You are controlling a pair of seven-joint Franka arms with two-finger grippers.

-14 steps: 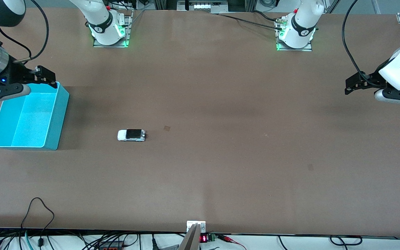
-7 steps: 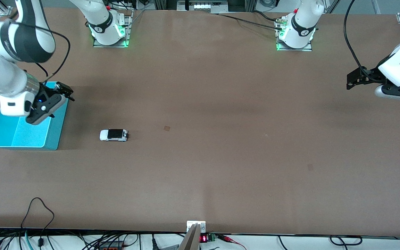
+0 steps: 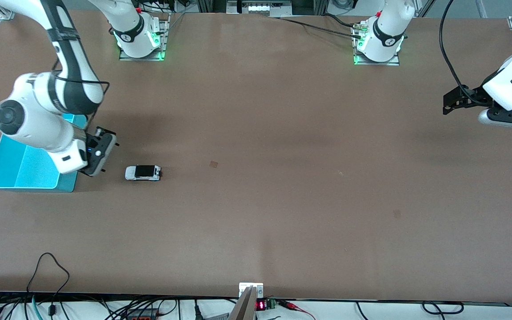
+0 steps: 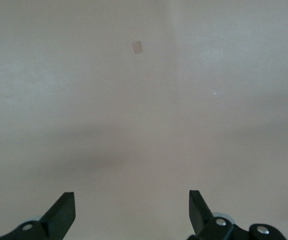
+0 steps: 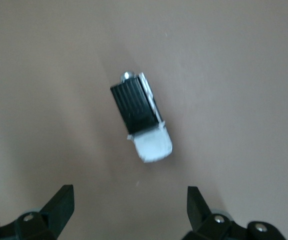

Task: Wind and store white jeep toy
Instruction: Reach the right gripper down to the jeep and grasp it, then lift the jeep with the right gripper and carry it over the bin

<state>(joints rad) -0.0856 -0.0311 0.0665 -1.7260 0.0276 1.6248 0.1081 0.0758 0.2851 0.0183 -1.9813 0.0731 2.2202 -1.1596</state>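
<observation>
The white jeep toy [image 3: 143, 173] stands on the brown table, beside the blue bin [image 3: 16, 171] at the right arm's end. It also shows in the right wrist view [image 5: 141, 117], white with a black roof panel. My right gripper [image 3: 105, 153] hangs well above the table between the bin and the jeep, open and empty; in its wrist view [image 5: 129, 197] the jaws stand wide apart, short of the toy. My left gripper [image 3: 450, 103] waits open and empty over the left arm's end of the table; its wrist view [image 4: 132, 202] shows only bare table.
The right arm covers part of the blue bin. A small square mark [image 3: 214, 164] lies on the table mid-way along, also in the left wrist view [image 4: 137, 47]. Cables and a small display [image 3: 260, 305] run along the table's near edge.
The jeep rolled toward the right arm's end and has nearly stopped. My right arm swung from over the bin down toward the jeep. The left arm barely moved.
</observation>
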